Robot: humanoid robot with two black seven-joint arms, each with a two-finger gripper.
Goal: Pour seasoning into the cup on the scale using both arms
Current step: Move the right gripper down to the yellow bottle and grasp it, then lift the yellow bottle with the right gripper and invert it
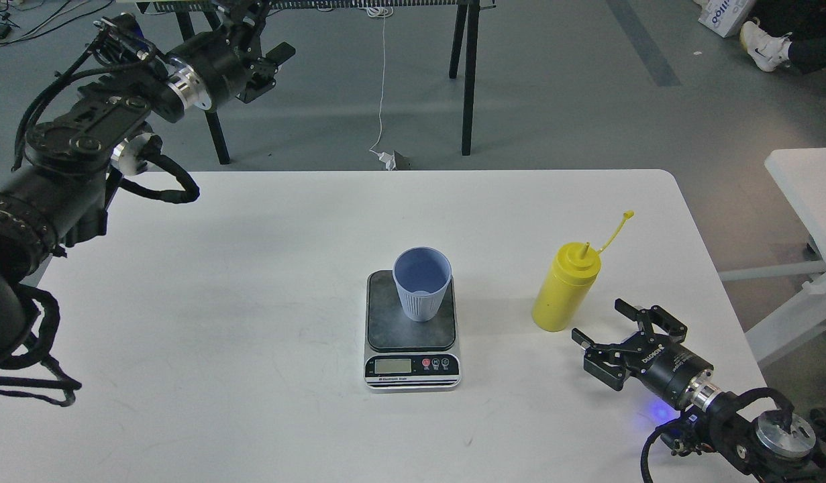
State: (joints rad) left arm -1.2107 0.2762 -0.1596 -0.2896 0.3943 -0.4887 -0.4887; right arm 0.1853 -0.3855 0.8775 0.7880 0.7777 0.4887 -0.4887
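Right gripper [595,335]: seen low over the white table [218,322] at the near right corner, fingers spread apart and holding nothing, pointed toward the seasoning bottle [564,288].
Seasoning bottle: stood upright on the table just beyond the right gripper, not touched by it; cap [628,215] off the nozzle, held out on its tether.
Cup [421,283]: placed upright on the scale [411,329], near the middle of the platform, left of the bottle.
Left gripper [268,64]: raised beyond the table's far left edge; it is open.
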